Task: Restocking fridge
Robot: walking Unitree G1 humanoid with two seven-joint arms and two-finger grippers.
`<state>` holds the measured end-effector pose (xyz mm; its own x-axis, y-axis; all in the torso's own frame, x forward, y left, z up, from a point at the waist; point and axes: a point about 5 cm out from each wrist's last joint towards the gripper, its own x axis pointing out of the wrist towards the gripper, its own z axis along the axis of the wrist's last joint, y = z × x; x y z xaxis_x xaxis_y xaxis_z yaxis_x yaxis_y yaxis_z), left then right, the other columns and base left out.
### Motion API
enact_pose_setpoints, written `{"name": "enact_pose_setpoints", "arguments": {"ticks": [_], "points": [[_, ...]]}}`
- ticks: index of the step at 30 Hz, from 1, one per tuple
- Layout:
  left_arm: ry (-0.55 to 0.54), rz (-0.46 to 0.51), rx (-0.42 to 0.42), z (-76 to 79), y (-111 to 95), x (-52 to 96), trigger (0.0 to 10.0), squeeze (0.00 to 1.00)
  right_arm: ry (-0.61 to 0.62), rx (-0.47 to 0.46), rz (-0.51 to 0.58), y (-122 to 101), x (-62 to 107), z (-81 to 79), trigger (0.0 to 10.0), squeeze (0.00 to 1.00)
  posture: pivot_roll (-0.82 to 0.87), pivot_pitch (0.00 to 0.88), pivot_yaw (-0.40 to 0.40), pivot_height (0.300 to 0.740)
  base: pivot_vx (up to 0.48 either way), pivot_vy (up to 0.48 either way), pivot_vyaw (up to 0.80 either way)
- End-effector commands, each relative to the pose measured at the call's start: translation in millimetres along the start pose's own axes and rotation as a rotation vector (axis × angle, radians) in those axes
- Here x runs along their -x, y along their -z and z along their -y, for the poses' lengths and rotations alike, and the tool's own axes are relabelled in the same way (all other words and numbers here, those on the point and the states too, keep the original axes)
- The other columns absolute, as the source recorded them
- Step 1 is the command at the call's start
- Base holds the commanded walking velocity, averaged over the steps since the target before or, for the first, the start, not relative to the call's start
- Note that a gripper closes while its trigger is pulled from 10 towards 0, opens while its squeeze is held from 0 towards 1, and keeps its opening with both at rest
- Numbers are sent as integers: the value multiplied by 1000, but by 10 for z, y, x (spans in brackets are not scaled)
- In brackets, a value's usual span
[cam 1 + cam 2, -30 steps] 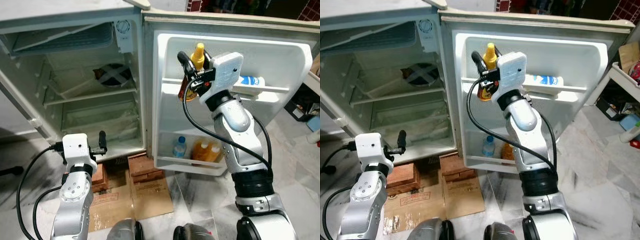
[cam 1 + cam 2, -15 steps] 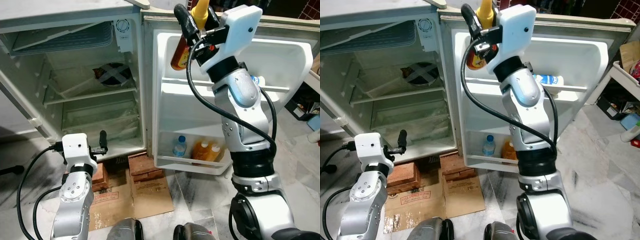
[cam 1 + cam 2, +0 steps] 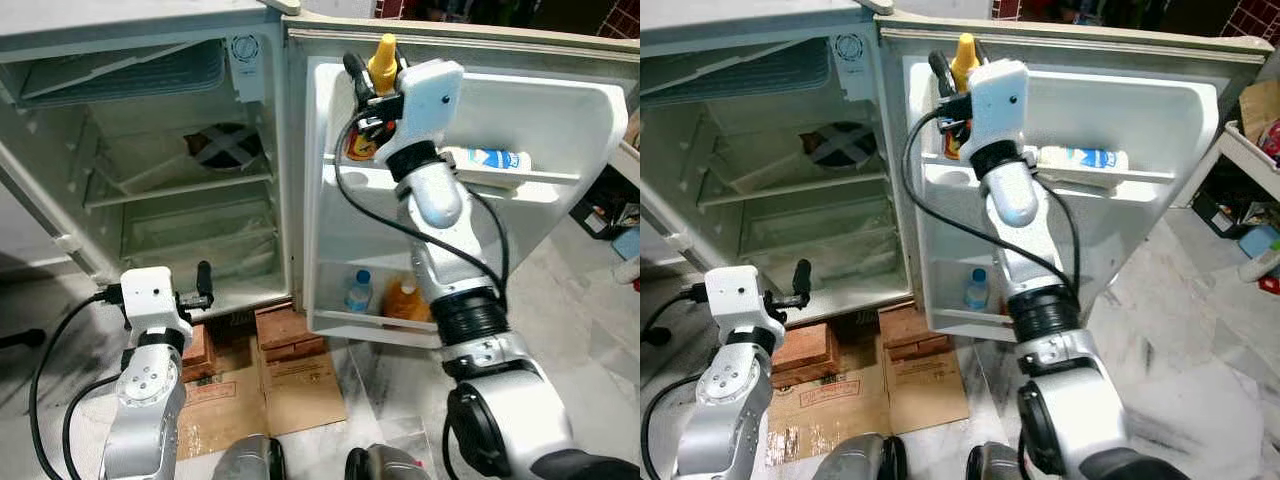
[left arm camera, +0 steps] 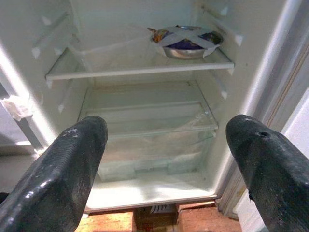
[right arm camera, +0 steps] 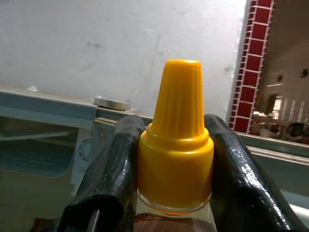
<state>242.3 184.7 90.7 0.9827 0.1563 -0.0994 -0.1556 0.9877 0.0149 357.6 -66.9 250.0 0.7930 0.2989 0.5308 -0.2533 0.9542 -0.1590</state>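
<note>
My right gripper (image 3: 372, 88) is shut on a sauce bottle (image 3: 360, 146) with a yellow cap (image 5: 176, 145), just under the cap. It holds the bottle upright at the left end of the upper door shelf (image 3: 540, 180) of the open fridge. Whether the bottle's base rests on the shelf is hidden. In the right wrist view the black fingers (image 5: 113, 164) press on both sides of the neck. My left gripper (image 4: 166, 145) hangs open and low, before the fridge's bottom compartment, holding nothing.
A taped-over bowl (image 3: 228, 148) sits on the fridge's inner shelf. A white bottle (image 3: 492, 160) lies on the upper door shelf. A water bottle (image 3: 358, 292) and an orange bottle (image 3: 405, 300) stand in the lower door shelf. Bricks (image 3: 290, 330) and cardboard (image 3: 295, 385) lie below.
The right arm lifted the sauce bottle above the door's top, then brought it down to the left end of the upper door shelf. The left arm stayed still.
</note>
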Motion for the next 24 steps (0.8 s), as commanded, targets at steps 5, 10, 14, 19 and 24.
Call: {"name": "enact_pose_setpoints", "arguments": {"ticks": [5, 10, 14, 19, 24], "points": [[-7, -7, -11, -14, -2, 27, 10000, 0, -19, 23, -162, 344, 167, -128, 10000, 0, 109, 118, -12, 740, 0, 0, 0], [-8, -8, -11, -5, -5, 32, 10000, 0, 13, 83, -152, 427, 285, -154, 10000, 0, 114, 123, -14, 740, 0, 0, 0], [-15, -4, -10, -13, -14, 36, 10000, 0, 104, 102, -90, 321, 177, -41, 10000, 0, 118, 125, -11, 740, 0, 0, 0], [-18, -2, -13, -18, -24, 45, 10000, 0, 161, 114, -39, 175, -76, 19, 10000, 0, 133, 128, -12, 740, 0, 0, 0], [-22, 0, -14, -22, -33, 62, 10000, 0, 200, 143, -30, 155, -161, 81, 10000, 0, 148, 135, -18, 740, 0, 0, 0]]}}
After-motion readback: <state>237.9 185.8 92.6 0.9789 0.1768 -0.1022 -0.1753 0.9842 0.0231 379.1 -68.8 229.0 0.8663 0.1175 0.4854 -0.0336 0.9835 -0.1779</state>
